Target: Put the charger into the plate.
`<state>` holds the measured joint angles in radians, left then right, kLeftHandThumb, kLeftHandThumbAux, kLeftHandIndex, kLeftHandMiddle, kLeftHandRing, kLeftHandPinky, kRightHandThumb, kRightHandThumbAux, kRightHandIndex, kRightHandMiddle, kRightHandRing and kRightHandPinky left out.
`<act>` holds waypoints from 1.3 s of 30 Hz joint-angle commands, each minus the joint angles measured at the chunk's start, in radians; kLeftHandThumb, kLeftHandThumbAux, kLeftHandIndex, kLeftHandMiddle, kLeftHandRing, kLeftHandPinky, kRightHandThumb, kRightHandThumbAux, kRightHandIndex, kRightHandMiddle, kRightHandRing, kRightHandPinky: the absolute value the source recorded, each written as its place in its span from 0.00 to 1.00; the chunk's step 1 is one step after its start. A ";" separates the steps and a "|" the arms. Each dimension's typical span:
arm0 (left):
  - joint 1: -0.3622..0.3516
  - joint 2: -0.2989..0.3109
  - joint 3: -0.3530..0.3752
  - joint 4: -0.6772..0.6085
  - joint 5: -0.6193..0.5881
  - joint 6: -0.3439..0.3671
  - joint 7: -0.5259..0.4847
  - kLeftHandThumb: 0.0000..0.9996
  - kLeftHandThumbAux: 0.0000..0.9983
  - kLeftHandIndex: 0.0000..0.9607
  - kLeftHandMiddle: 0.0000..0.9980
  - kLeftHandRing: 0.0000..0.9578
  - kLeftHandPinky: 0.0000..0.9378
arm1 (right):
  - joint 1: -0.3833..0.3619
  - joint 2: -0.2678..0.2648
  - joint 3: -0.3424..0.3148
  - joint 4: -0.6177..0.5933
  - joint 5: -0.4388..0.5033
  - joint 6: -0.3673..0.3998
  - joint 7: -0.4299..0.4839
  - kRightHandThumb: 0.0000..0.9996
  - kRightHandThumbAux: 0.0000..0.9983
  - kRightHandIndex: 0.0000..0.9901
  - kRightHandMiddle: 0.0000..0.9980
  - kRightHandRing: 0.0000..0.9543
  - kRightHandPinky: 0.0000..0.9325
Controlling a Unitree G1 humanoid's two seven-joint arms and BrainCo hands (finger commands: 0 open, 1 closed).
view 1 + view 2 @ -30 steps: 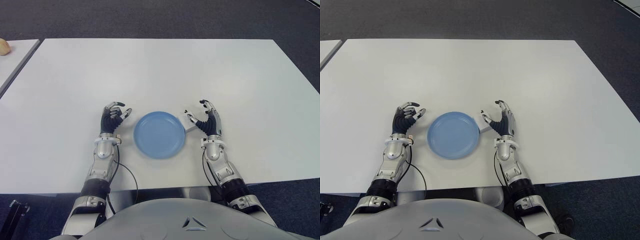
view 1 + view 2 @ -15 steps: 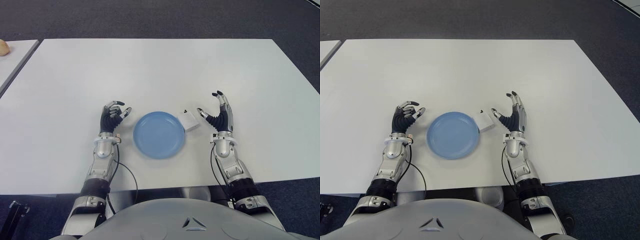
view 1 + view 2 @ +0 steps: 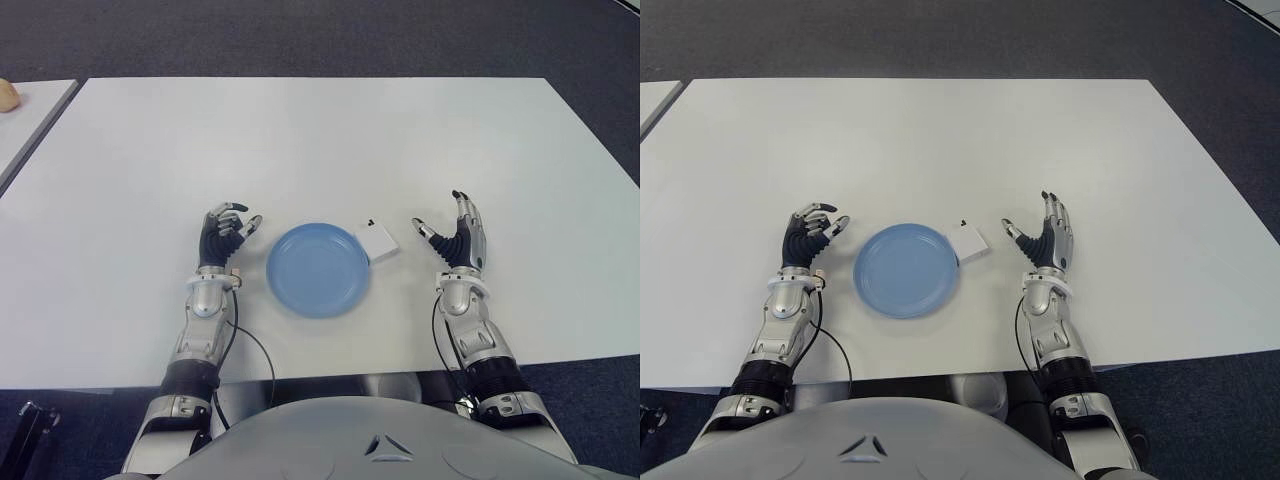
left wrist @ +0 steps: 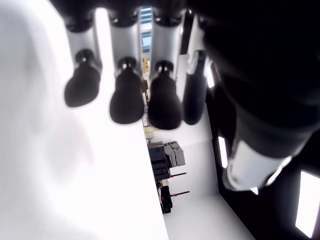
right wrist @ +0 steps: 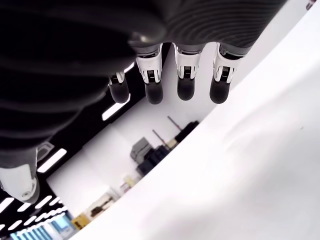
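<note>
A round blue plate point(image 3: 318, 270) lies on the white table point(image 3: 330, 150) in front of me, holding nothing. The small white charger point(image 3: 378, 241) lies flat on the table against the plate's right rim, outside the dish. My right hand point(image 3: 438, 212) stands to the right of the charger, a small gap away, with fingers spread upward and empty; its wrist view shows straight fingertips point(image 5: 186, 85), bare table and the room beyond. To the left of the plate is my left hand point(image 3: 240, 215), with loosely bent fingers holding nothing.
A second table point(image 3: 25, 125) adjoins at the far left, with a pale object point(image 3: 8, 94) at its far edge. A black cable point(image 3: 255, 350) loops beside my left forearm. Dark carpet surrounds the tables.
My right hand drew back to the right, from over the charger to a spot clear of it. The charger stays by the plate's rim. The left hand has not moved.
</note>
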<state>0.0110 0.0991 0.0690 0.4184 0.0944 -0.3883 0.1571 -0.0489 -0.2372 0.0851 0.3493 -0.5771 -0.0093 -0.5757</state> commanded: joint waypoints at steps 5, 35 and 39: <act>0.008 -0.004 0.002 -0.023 0.003 0.024 0.001 0.71 0.72 0.45 0.78 0.80 0.81 | -0.022 0.016 -0.003 0.005 -0.044 0.132 -0.045 0.42 0.46 0.00 0.00 0.00 0.00; 0.017 -0.006 0.003 -0.047 0.001 0.046 -0.001 0.70 0.72 0.45 0.78 0.80 0.81 | 0.035 0.005 0.061 -0.136 0.010 0.033 0.132 0.43 0.36 0.00 0.00 0.00 0.00; 0.019 -0.007 0.002 -0.051 0.001 0.053 -0.002 0.70 0.72 0.45 0.78 0.79 0.80 | 0.041 -0.010 0.069 -0.142 0.020 0.008 0.167 0.38 0.40 0.00 0.00 0.00 0.00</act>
<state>0.0197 0.0979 0.0684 0.3706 0.0976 -0.3536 0.1571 -0.0265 -0.2317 0.1441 0.2133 -0.5645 0.0190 -0.4402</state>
